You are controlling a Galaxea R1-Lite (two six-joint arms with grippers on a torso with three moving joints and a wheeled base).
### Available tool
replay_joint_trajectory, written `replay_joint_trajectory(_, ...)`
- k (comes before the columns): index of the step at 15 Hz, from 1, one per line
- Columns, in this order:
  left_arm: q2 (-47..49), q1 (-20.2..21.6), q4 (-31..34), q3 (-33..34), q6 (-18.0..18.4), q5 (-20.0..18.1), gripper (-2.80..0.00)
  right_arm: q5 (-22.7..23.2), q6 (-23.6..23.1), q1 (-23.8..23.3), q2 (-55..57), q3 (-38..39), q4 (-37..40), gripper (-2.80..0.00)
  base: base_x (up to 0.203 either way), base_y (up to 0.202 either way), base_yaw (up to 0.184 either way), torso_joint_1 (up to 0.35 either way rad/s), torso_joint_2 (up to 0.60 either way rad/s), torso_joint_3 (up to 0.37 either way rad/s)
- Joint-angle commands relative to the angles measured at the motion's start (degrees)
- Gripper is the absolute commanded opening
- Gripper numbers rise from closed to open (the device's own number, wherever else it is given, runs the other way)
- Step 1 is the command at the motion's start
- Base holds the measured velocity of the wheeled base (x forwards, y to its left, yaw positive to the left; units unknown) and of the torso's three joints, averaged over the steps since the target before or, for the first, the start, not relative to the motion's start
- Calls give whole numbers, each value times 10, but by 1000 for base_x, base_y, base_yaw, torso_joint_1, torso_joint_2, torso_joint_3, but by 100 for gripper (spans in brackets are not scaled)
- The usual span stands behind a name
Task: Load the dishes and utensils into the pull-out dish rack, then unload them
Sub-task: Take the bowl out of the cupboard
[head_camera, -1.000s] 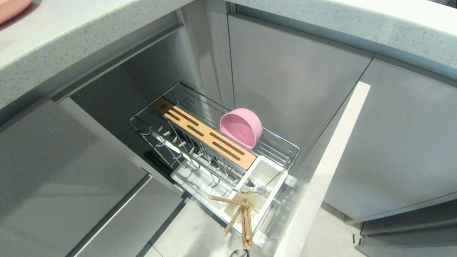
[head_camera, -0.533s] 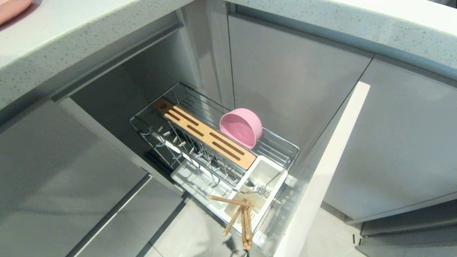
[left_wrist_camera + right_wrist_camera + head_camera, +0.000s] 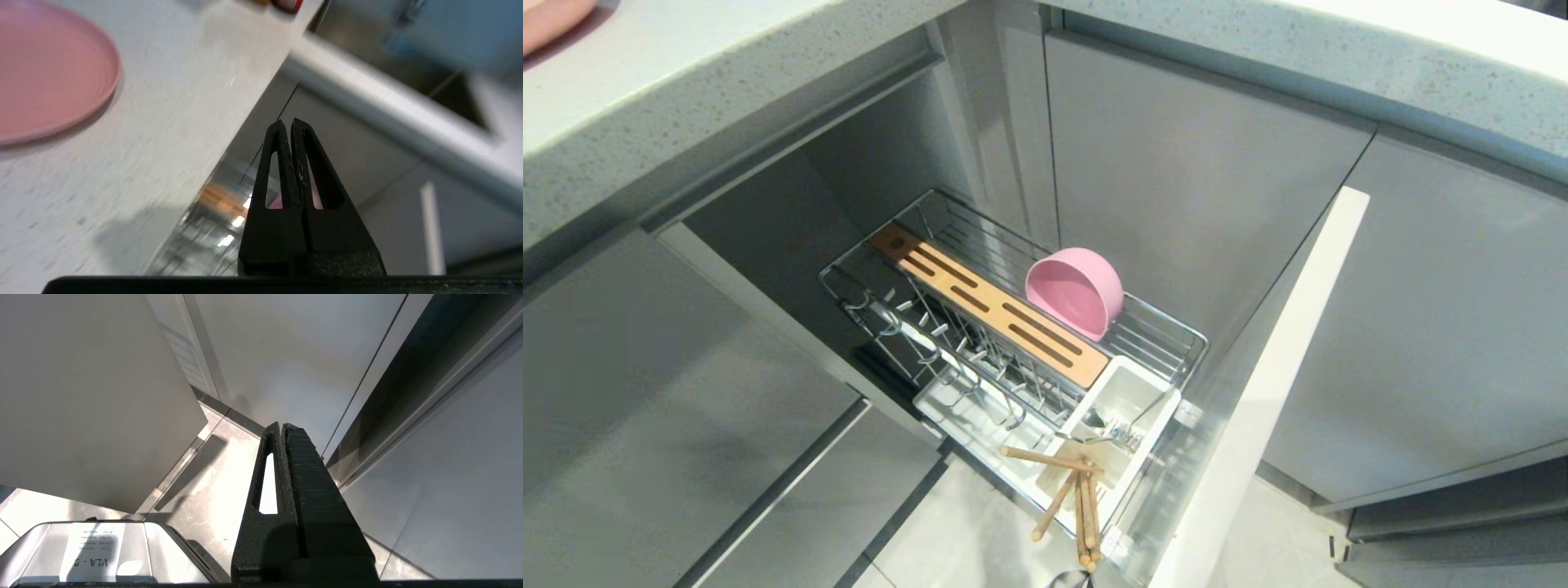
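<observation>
The pull-out dish rack (image 3: 1168, 335) stands drawn out of the cabinet, with its wood strip (image 3: 988, 314) down the middle. A pink bowl (image 3: 1074, 291) lies on its side in the rack's right part. Wooden chopsticks (image 3: 1072, 498) and a silver utensil (image 3: 1115, 429) sit in the white box (image 3: 1131, 392) at the front. The pink plate (image 3: 45, 77) lies flat on the countertop; a corner of the plate (image 3: 551, 18) shows in the head view. My left gripper (image 3: 287, 124) is shut and empty, off the counter's edge above the rack. My right gripper (image 3: 281, 426) is shut and empty, low by the floor.
The speckled countertop (image 3: 686, 90) overhangs the rack on the left and far side. The rack's pale front panel (image 3: 1258, 400) stands along its right. Grey cabinet fronts (image 3: 1201, 180) surround it. The robot's base (image 3: 94, 551) sits on the tiled floor.
None in the head view; the rack and its contents have not moved.
</observation>
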Motion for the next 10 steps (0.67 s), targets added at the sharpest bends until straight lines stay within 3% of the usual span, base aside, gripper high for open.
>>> replay_joint_trajectory(1, -11, -28, -87, 18, -114, 8, -280, 0, 0, 0, 0, 1, 0, -280, 0, 0, 0, 0, 0, 0)
replay_joint_trajectory(4, 25, -106, -85, 7, -144, 28, -280, 0, 0, 0, 0, 1, 0, -280, 0, 0, 0, 0, 0, 0)
replay_joint_trajectory(8, 76, -244, -30, -44, -181, 156, -280, 0, 0, 1, 0, 1, 0, -280, 0, 0, 0, 0, 0, 0)
replay_joint_trajectory(10, 100, -273, -18, -52, -204, 180, -280, 0, 0, 0, 0, 0, 0, -280, 0, 0, 0, 0, 0, 0)
